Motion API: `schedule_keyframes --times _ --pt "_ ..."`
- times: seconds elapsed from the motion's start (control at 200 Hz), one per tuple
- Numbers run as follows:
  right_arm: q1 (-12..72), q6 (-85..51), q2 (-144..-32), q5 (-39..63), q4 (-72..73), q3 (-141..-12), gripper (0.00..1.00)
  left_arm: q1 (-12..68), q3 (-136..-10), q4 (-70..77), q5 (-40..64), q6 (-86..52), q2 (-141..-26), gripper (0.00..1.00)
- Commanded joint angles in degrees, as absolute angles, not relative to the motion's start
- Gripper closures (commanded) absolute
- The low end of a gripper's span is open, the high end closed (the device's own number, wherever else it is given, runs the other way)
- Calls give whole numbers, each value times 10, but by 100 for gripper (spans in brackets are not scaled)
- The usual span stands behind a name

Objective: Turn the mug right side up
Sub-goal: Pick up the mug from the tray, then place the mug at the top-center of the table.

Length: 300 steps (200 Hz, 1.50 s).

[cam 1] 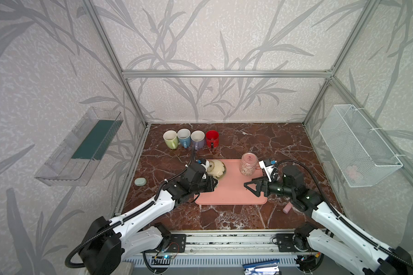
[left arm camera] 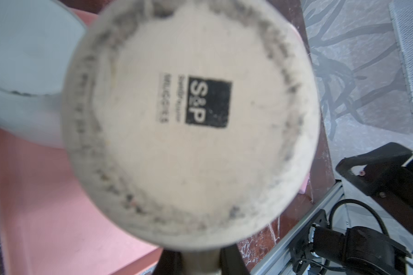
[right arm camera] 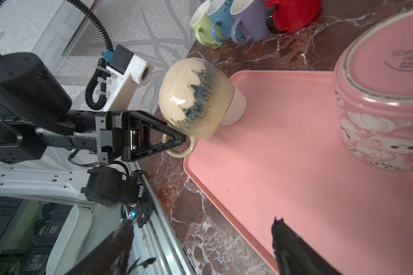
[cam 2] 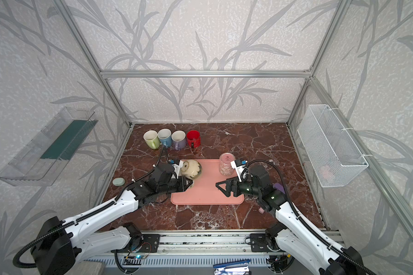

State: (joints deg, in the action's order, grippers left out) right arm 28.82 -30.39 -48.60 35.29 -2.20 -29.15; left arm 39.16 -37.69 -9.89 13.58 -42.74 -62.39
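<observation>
The mug (cam 1: 216,169) (cam 2: 191,168) is cream with a blue-grey smear and hangs tipped on its side over the back left corner of the pink tray (cam 1: 231,192). Its base (left arm camera: 191,119) faces the left wrist camera. My left gripper (cam 1: 214,184) (cam 2: 190,184) (right arm camera: 183,139) is shut on the mug's handle. My right gripper (cam 1: 248,184) (cam 2: 218,185) (right arm camera: 202,223) stands open over the tray's right side, nothing between its fingers. A white cup (right arm camera: 236,107) sits on the tray at the mug's far side.
A pink patterned mug (cam 1: 249,164) (right arm camera: 386,95) stands upside down at the tray's back right. Several coloured mugs (cam 1: 191,139) line the back left. A pale green object (cam 1: 140,181) lies left of the tray, a pink cylinder (cam 1: 287,209) front right. A wire basket (cam 1: 358,145) hangs on the right wall.
</observation>
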Motion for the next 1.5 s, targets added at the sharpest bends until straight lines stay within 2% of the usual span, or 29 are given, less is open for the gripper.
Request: schedule_keyframes --times 0.0,0.21,0.285,0.395,0.475,0.81,1.26,1.495 --pt "287 -328 -493 393 33 -284 14 384 -392 19 163 -443 -593 100" --pt "287 -351 -511 425 79 -285 25 373 -399 90 194 -463 -600 100" --pt "287 -359 -518 435 99 -285 31 369 -402 116 206 -471 -607 100" --pt "287 -385 -535 448 135 -286 46 364 -405 150 222 -485 -620 100" --pt "287 -395 -550 456 155 -291 52 359 -405 180 232 -500 -629 100" --pt "287 -429 -612 472 222 -318 48 352 -421 274 268 -540 -652 100" --pt "285 -488 -697 500 322 -357 47 351 -418 288 280 -544 -633 100" --pt "284 -492 -725 508 328 -387 55 347 -423 300 292 -544 -642 100"
